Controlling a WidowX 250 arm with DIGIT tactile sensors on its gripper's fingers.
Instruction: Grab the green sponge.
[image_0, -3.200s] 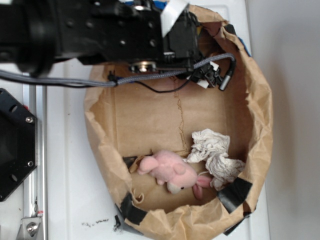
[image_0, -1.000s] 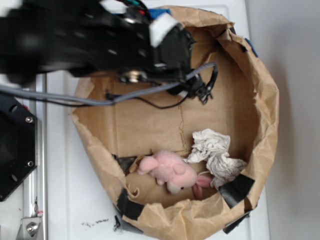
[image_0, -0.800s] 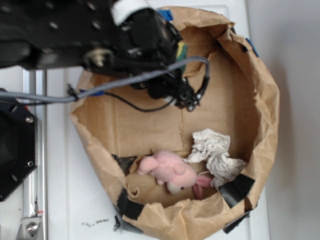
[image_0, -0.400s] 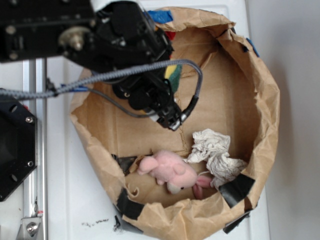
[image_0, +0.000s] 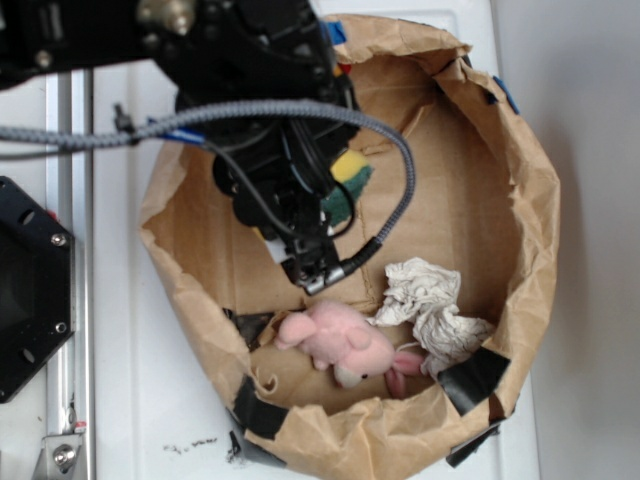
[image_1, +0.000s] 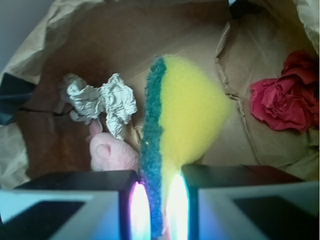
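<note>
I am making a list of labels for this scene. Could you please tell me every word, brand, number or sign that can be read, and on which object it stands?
There is no readable text in either view.
The green sponge, held between the jaws of the gripper, is unmarked.
The paper bag, pink plush toy, red cloth and crumpled paper show no print.
The dark specks on the white table are too small to tell.

The green sponge (image_1: 185, 115) between the gripper's (image_1: 159, 200) smooth, shiny fingers was porous yellow foam with a coarse green scouring face. Around it, the paper bag (image_0: 520, 200) was creased and matt. Below lay a fuzzy plush toy (image_0: 335, 342), crumpled paper (image_0: 428, 305) and a ruffled red cloth (image_1: 287, 97).
</note>
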